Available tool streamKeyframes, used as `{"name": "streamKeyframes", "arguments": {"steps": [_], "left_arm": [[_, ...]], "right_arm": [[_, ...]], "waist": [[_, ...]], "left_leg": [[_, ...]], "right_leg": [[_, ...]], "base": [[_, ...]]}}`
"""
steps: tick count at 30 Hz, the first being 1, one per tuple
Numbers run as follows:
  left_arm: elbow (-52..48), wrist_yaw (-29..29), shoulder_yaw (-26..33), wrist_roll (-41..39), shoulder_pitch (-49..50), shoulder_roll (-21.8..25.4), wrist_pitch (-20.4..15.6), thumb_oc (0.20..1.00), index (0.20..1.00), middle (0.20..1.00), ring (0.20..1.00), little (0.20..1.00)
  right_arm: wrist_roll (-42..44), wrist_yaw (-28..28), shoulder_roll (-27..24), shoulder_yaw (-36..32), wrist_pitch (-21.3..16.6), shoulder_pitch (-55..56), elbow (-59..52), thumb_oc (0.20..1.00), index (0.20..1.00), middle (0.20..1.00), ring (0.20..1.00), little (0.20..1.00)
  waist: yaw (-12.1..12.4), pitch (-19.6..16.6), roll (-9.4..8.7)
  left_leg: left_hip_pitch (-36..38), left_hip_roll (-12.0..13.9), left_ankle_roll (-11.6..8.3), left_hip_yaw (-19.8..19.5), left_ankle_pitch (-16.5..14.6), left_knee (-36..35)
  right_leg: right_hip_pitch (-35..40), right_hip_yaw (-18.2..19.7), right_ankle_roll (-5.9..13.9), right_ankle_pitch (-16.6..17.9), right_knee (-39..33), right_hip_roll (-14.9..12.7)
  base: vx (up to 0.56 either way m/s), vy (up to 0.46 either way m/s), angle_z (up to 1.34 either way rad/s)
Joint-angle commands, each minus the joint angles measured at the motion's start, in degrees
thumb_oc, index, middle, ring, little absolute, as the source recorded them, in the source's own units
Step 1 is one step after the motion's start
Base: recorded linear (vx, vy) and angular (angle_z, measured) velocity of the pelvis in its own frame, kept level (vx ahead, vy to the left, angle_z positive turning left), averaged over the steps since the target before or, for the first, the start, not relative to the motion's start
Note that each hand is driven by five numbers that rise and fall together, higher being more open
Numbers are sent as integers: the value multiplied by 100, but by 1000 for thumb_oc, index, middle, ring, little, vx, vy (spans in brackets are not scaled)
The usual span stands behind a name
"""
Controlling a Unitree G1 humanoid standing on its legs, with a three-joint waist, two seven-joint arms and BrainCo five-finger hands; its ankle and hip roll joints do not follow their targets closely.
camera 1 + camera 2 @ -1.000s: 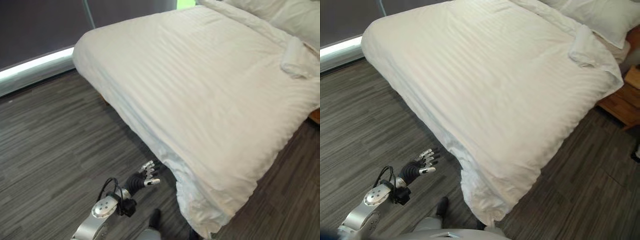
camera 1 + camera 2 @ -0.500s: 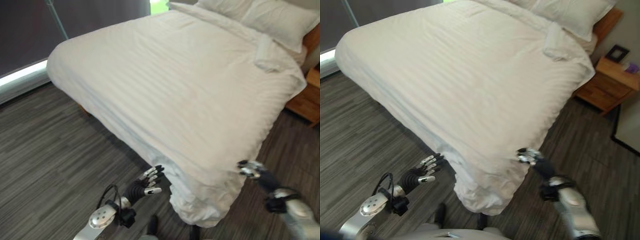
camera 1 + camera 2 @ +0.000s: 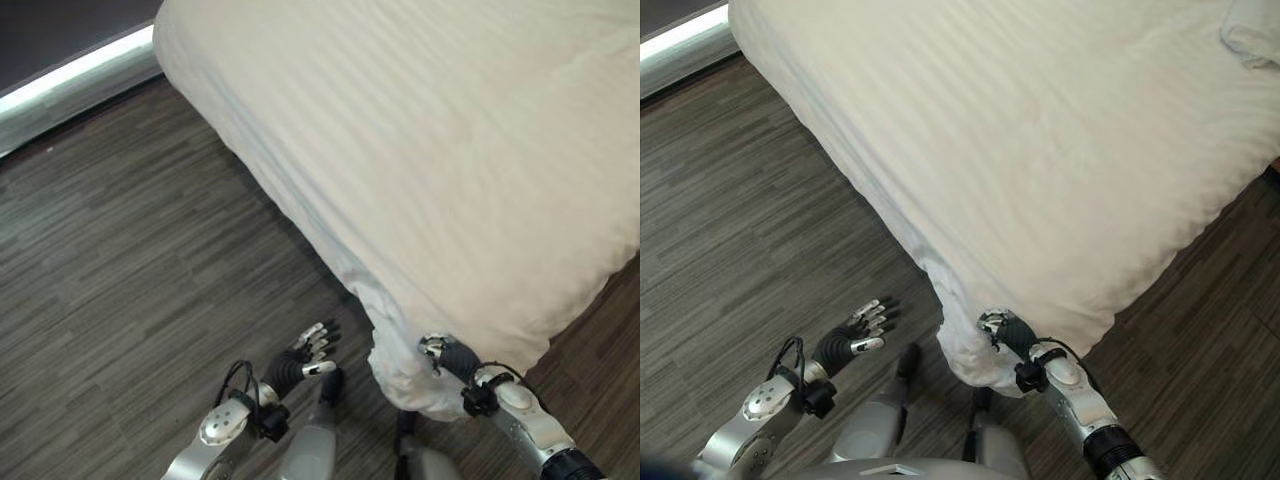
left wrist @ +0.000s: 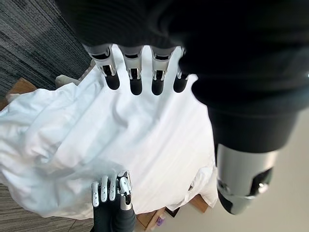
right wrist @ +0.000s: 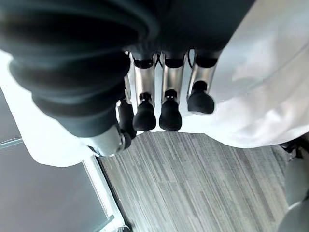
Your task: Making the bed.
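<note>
The right hand (image 3: 998,328) sits at the hanging corner of the white duvet (image 3: 1040,150), the dark tips of its fingers (image 5: 169,108) right at the cloth; whether they touch or hold it I cannot tell. The bunched corner of the duvet droops directly beside this hand, to its left, and the broad striped spread rises away above it across the bed (image 3: 230,150). The left hand (image 3: 303,356) hovers over the grey wood-grain floor (image 3: 130,270), fingers (image 4: 136,77) loosely spread and holding nothing, near the duvet's drooping corner but apart from it, with the bed's long side edge running up and away from it. A pale lit strip (image 3: 70,80) runs along the wall's base beyond the bed's far corner.
</note>
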Motion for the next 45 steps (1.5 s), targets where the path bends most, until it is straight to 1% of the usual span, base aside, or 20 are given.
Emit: {"name": "streamKeyframes", "arguments": {"steps": [1, 6, 12, 13, 17, 19, 21, 22, 24, 25, 30, 32, 33, 36, 38, 39, 40, 42, 43, 45], "left_arm": [[-81, 3, 30, 79, -297, -4, -277, 1000, 1000, 1000, 1000, 1000], [-72, 205, -186, 2, -759, -106, -324, 1000, 1000, 1000, 1000, 1000], [71, 399, -473, -15, -1099, -405, -335, 1000, 1000, 1000, 1000, 1000], [76, 399, -474, -14, -1108, -409, -337, 1000, 1000, 1000, 1000, 1000], [74, 484, -485, 130, -1296, -553, -390, 1000, 1000, 1000, 1000, 1000], [25, 520, -495, 195, -1349, -576, -385, 1000, 1000, 1000, 1000, 1000], [46, 556, -487, 212, -1420, -586, -406, 1000, 1000, 1000, 1000, 1000], [78, 599, -425, 242, -1469, -584, -411, 1000, 1000, 1000, 1000, 1000], [76, 607, -385, 275, -1491, -569, -415, 1000, 1000, 1000, 1000, 1000], [71, 637, -314, 288, -1537, -553, -428, 1000, 1000, 1000, 1000, 1000], [35, 622, -190, 340, -1596, -506, -417, 1000, 1000, 1000, 1000, 1000], [8, 619, -44, 343, -1557, -463, -420, 1000, 1000, 1000, 1000, 1000], [6, 619, -46, 343, -1551, -460, -419, 1000, 1000, 1000, 1000, 1000], [-23, 607, 113, 323, -1422, -407, -419, 1000, 1000, 1000, 1000, 1000], [-25, 595, 344, 314, -1201, -332, -429, 1000, 1000, 1000, 1000, 1000], [-25, 595, 342, 314, -1200, -332, -429, 1000, 1000, 1000, 1000, 1000], [-31, 578, 417, 314, -1115, -273, -448, 1000, 1000, 1000, 1000, 1000], [-196, 465, 517, 268, -799, -52, -469, 1000, 1000, 1000, 1000, 1000], [-197, 465, 517, 268, -799, -52, -469, 1000, 1000, 1000, 1000, 1000], [-253, 392, 339, 216, -802, -47, -463, 1000, 1000, 1000, 1000, 1000]], "right_arm": [[-42, -215, -260, -95, -328, -308, -191, 200, 200, 200, 200, 200], [-304, -634, -246, 140, -352, -1286, 827, 200, 200, 200, 200, 200], [-655, -1125, -163, 136, -342, -2276, 2795, 200, 200, 200, 200, 200], [-655, -1123, -164, 136, -348, -2287, 2807, 200, 200, 200, 200, 200], [-730, -1217, -199, -100, -309, -2138, 3661, 200, 200, 200, 200, 200], [-810, -1386, -334, -482, -263, -1952, 4443, 200, 200, 200, 200, 200], [-699, -1466, -453, -785, -245, -1788, 4644, 200, 200, 200, 200, 200], [-513, -1543, -559, -1186, -259, -1492, 4821, 200, 200, 200, 200, 200], [-489, -1576, -647, -1378, -259, -1330, 4911, 200, 200, 200, 200, 200], [-457, -1597, -674, -1602, -231, -1011, 4989, 200, 200, 200, 200, 200], [-711, -1445, -550, -1716, -115, -225, 5045, 200, 200, 200, 200, 200], [-627, -1359, -420, -1904, -141, 317, 4798, 200, 200, 200, 200, 200], [-627, -1362, -418, -1906, -137, 331, 4787, 200, 200, 200, 200, 200], [-468, -1274, -453, -2160, -272, 841, 3988, 200, 200, 200, 200, 200], [-142, -1156, -552, -2621, -543, 1440, 2058, 200, 200, 200, 200, 200], [-142, -1156, -552, -2622, -542, 1442, 2056, 200, 200, 200, 200, 200], [-34, -1083, -631, -2715, -649, 1552, 1313, 200, 200, 200, 200, 200], [411, -708, -643, -2718, -895, 1635, -717, 200, 200, 200, 200, 200], [411, -709, -643, -2719, -894, 1636, -719, 200, 200, 200, 200, 200], [475, -657, -743, -2594, -979, 1410, -1634, 200, 200, 200, 200, 200]], "waist": [[109, 15, -99], [279, 424, 98], [434, 766, 324], [437, 766, 325], [349, 968, 424], [289, 1086, 478], [229, 1119, 485], [135, 1144, 479], [73, 1127, 462], [-47, 1123, 409], [-292, 1020, 261], [-503, 902, 118], [-496, 903, 115], [-707, 773, -44], [-902, 639, -197], [-900, 639, -197], [-949, 603, -255], [-943, 482, -529], [-941, 483, -529], [-879, 466, -491]], "left_leg": [[350, -228, 281, -223, -267, 34], [-239, -235, 231, -312, -56, 34], [-748, -199, 186, -187, 66, 34], [-753, -198, 185, -185, 66, 34], [-905, -164, 159, -135, 110, 34], [-975, -130, 152, -114, 105, 34], [-1011, -123, 151, -96, 129, 34], [-974, -112, 145, -68, 92, 34], [-987, -117, 143, -53, 96, 34], [-950, -104, 138, -22, 69, 34], [-789, -85, 127, 54, -12, 34], [-633, -66, 119, 143, -73, 34], [-624, -66, 119, 148, -76, 34], [-471, -50, 111, 213, -127, 34], [-324, -29, 105, 311, -200, 34], [-323, -29, 105, 313, -201, 34], [-262, -3, 98, 401, -238, 34], [-92, 56, 100, 704, -338, 34], [-90, 56, 100, 705, -338, 34], [-58, 3, 127, 670, -346, 34]], "right_leg": [[-421, -92, 171, 629, 94, -179], [-953, -87, 142, 764, 94, -164], [-1425, 4, 120, 863, 94, -121], [-1432, 7, 120, 865, 94, -120], [-1618, 54, 92, 898, 94, -95], [-1700, 87, 68, 900, 94, -72], [-1749, 119, 61, 911, 94, -68], [-1732, 150, 52, 896, 94, -42], [-1758, 167, 53, 905, 94, -41], [-1739, 192, 50, 898, 94, -28], [-1629, 253, 44, 865, 94, 0], [-1523, 309, 49, 842, 94, 18], [-1516, 314, 49, 840, 94, 18], [-1412, 369, 50, 810, 94, 36], [-1327, 449, 76, 792, 94, 69], [-1327, 451, 76, 792, 94, 69], [-1319, 500, 97, 810, 94, 100], [-1293, 585, 175, 880, 94, 222], [-1292, 587, 176, 880, 94, 222], [-1248, 520, 175, 851, 94, 186]], "base": [[-73, -27, 7], [-109, -33, 9], [-79, -9, -4], [-51, -5, -5], [-17, -8, 0], [-17, -36, -3], [-13, -29, -7], [-10, -33, -8], [-2, -13, -4], [4, -10, -8], [20, -7, -7], [36, 9, -11], [47, 23, -16], [36, 7, -22], [35, 20, -27], [21, 31, -26], [14, 16, -30], [20, -8, -74], [13, -34, -68], [2, -12, -20]]}}
